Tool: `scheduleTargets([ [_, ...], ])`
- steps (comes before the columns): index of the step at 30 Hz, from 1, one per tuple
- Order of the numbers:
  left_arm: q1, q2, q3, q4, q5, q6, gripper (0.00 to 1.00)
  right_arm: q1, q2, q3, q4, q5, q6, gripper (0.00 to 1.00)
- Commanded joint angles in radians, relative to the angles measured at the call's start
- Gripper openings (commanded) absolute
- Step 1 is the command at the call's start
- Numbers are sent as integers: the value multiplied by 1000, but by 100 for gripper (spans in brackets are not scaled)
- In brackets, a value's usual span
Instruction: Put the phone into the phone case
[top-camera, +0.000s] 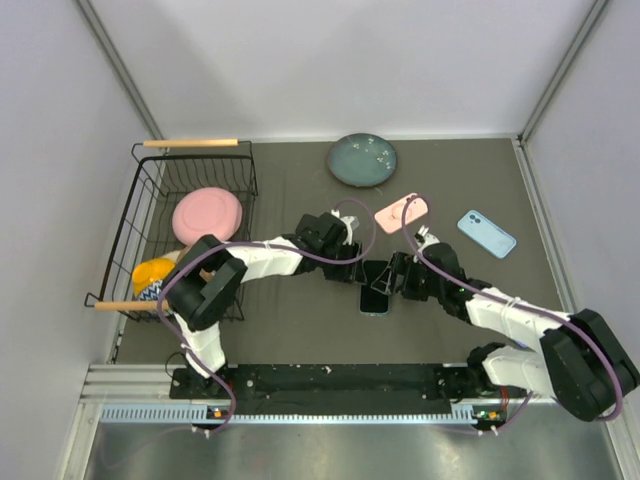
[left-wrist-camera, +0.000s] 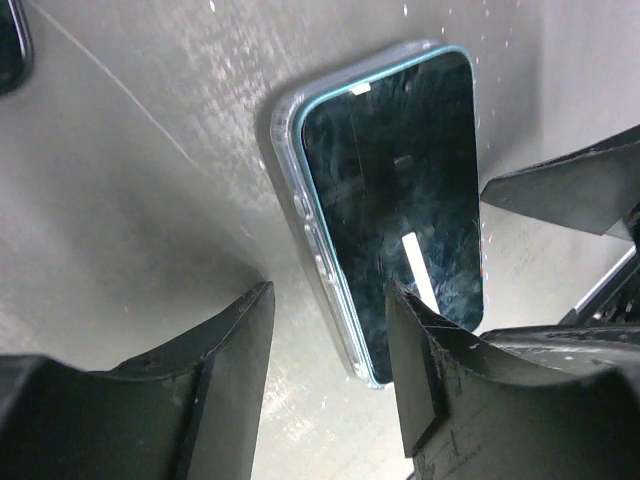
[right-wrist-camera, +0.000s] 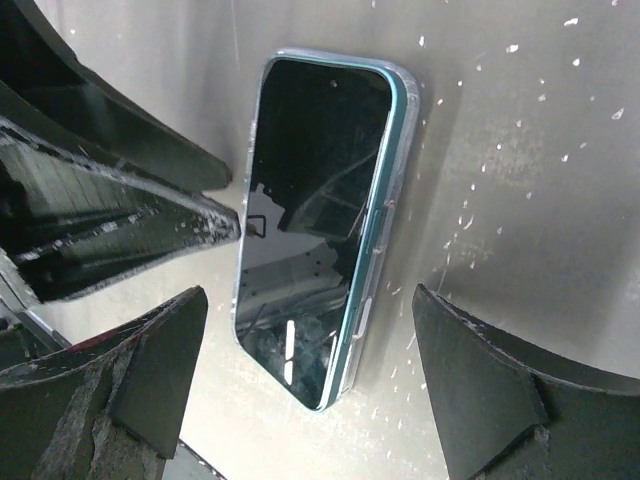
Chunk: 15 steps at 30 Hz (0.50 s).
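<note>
Phone (right-wrist-camera: 310, 200) with black glass screen and teal edge lies face up inside the clear soft plastic case (left-wrist-camera: 285, 140) on the dark grey table (top-camera: 300, 330), near the middle, between my two arms. Left gripper (left-wrist-camera: 328, 292) and right gripper (right-wrist-camera: 310, 300) both stand with fingers apart, holding nothing. My worry: one left finger hangs over the screen's corner, so a careless sideways move could snag the case lip and pop a corner loose.
</note>
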Motion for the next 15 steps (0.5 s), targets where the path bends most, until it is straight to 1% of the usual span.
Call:
scheduleTargets([
  [1, 8, 51, 45, 29, 6, 7, 54, -7, 44, -11, 98, -17, -26, 84],
  [5, 11, 75, 51, 28, 3, 4, 52, -7, 72, -8, 105, -15, -12, 84],
  [7, 12, 85, 46, 34, 15, 0, 50, -7, 84, -12, 119, -24, -6, 84],
  [13, 15, 95, 37, -3, 19, -2, 48, -9, 121, -26, 202, -72, 32, 84],
  [15, 17, 90, 14, 11, 25, -5, 48, -7, 122, -37, 251, -87, 55, 84],
])
